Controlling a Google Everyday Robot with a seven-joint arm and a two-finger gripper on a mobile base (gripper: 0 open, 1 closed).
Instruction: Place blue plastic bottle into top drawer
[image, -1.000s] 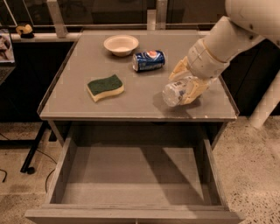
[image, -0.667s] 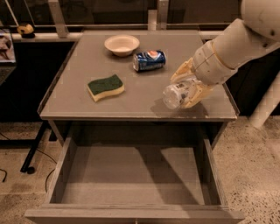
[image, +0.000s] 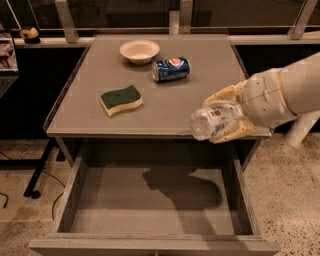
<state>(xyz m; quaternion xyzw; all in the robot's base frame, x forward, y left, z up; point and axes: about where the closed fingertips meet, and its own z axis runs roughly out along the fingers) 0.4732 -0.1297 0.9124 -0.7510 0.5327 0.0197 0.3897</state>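
Blue plastic bottle (image: 212, 121) is pinched sideways between the yellowish fingers (image: 227, 93) of the gripper (image: 222, 119); it is held off the surface at the near right edge of the table (image: 165, 107), above the right side of the open top drawer (image: 125, 200); its clear end is pointed left.

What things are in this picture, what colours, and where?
table: one, grey, centre.
bowl: one, cream, back of tabletop.
Pepsi can: one, blue, lying right of bowl.
sponge: one, green and yellow, tabletop's left front.
top drawer: one, grey-brown, open under the table.
blue plastic bottle: one, clear, over table's front right edge.
pincer: one, yellowish, shut on the bottle.
arm: one, white, right edge.
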